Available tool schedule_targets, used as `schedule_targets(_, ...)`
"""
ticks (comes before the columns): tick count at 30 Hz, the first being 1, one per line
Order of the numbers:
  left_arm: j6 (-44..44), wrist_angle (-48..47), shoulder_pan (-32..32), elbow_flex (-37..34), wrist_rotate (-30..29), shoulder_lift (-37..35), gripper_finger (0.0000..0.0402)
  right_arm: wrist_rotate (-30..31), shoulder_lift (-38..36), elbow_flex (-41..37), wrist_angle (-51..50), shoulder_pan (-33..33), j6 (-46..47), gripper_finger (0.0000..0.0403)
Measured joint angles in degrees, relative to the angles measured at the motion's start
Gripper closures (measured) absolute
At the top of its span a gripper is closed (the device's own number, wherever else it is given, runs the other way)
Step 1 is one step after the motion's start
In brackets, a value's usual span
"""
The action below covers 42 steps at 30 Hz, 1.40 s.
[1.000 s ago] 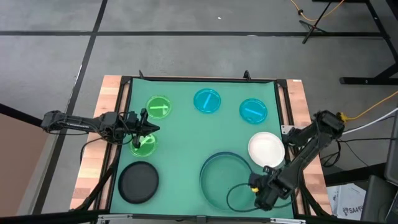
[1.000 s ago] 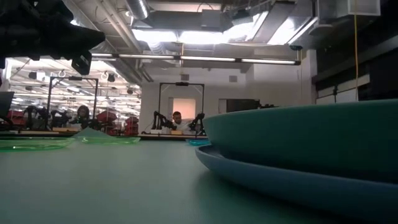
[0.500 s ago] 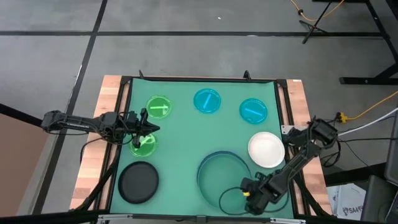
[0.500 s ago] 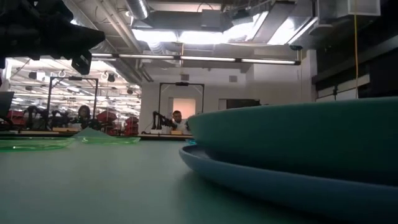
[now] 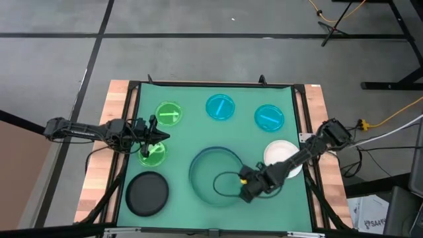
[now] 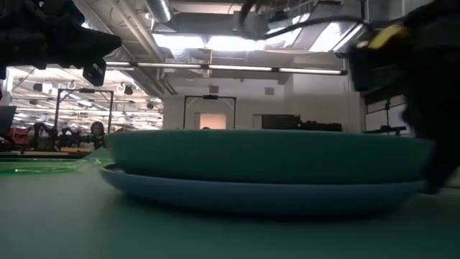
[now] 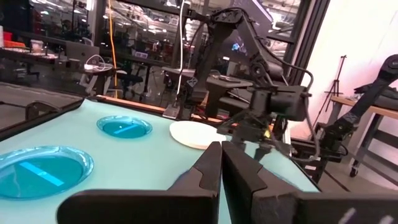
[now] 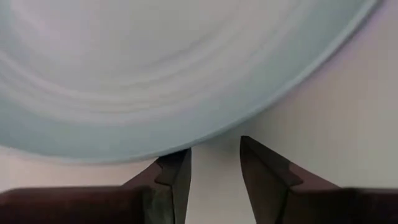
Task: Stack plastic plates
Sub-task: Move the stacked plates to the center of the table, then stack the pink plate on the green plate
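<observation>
A large teal-green plate (image 5: 215, 173) sits nested in a large blue plate (image 6: 266, 196) near the mat's middle. My right gripper (image 5: 243, 186) stands low at this stack's right near side, its fingers a little apart (image 8: 214, 163). My left gripper (image 5: 160, 137) is shut (image 7: 221, 165) over a small bright green plate (image 5: 153, 154) at the left. A second green plate (image 5: 168, 113), two cyan plates (image 5: 219, 107) (image 5: 269, 117), the white plate (image 5: 279, 153) and the black plate (image 5: 147, 194) each lie flat and apart on the mat. My right gripper meets the outer rim of the stacked large plates (image 8: 186, 144) on their right near side. One fingertip (image 8: 177, 167) is against the rim, and the other stands just clear of it. The fingers are low and point steeply down, coming from the table's right near side. The stack rests flat on the mat.
The green mat (image 5: 192, 139) covers the table inside a dark frame with wooden side strips (image 5: 99, 178). My right arm (image 5: 301, 155) crosses over the white plate's near edge. Bare mat lies between the stack and the far row of small plates.
My right gripper has travelled from the near right corner toward the table's left and somewhat toward the far edge, staying low. The stacked large plates have slid ahead of it across the mat toward the middle, still nested and flat.
</observation>
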Motion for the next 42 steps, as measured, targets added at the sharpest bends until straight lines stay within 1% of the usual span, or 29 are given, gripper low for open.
schedule_targets(4, 0.0, 0.0, 0.0, 0.0, 0.0, 0.0, 0.0395, 0.5, 0.0, 0.0, 0.0, -4.2, -4.8, 0.0276)
schedule_targets(9, 1.0, 0.0, 0.0, 0.0, 0.2, 0.0, 0.0395, 3.9, 0.0, 0.0, 0.1, -7.9, -10.9, 0.0276)
schedule_targets(12, 2.3, 0.5, 0.0, 0.0, 0.8, 0.0, 0.0395, 3.2, -0.1, 0.0, -0.7, -9.0, -17.1, 0.0276)
schedule_targets(15, 1.7, 1.4, 0.0, 0.0, 0.7, 0.0, 0.0395, 3.2, -2.2, 0.0, -6.2, -9.4, -19.3, 0.0276)
schedule_targets(18, 2.2, 1.4, 0.0, 0.0, -0.1, 0.0, 0.0395, 5.9, -5.4, 0.0, -13.3, -9.3, -19.2, 0.0276)
schedule_targets(22, 4.5, 1.4, 0.0, 0.0, -1.9, 0.0, 0.0395, 7.3, -8.4, 0.0, -23.2, -8.5, -15.7, 0.0276)
schedule_targets(26, 5.0, 1.3, 0.0, 0.0, -2.9, 0.0, 0.0395, 7.3, -9.9, 0.0, -28.0, -7.1, -10.4, 0.0276)
schedule_targets(31, 5.0, 1.3, 0.0, 0.0, -4.7, 0.0, 0.0395, 5.2, -10.6, 0.0, -28.5, -4.5, -4.6, 0.0276)
schedule_targets(34, 5.0, 1.2, 0.0, 0.0, -5.5, 0.0, 0.0395, 4.0, -10.6, 0.0, -30.6, -3.4, -0.2, 0.0276)
schedule_targets(36, 5.0, 1.1, 0.0, 0.0, -5.7, 0.0, 0.0395, 3.2, -10.6, -0.5, -29.9, -2.8, 3.6, 0.0276)
schedule_targets(42, 5.0, 1.0, 0.0, 0.0, -5.6, 0.0, 0.0395, 1.2, -10.6, -4.8, -26.9, -2.4, 13.6, 0.0276)
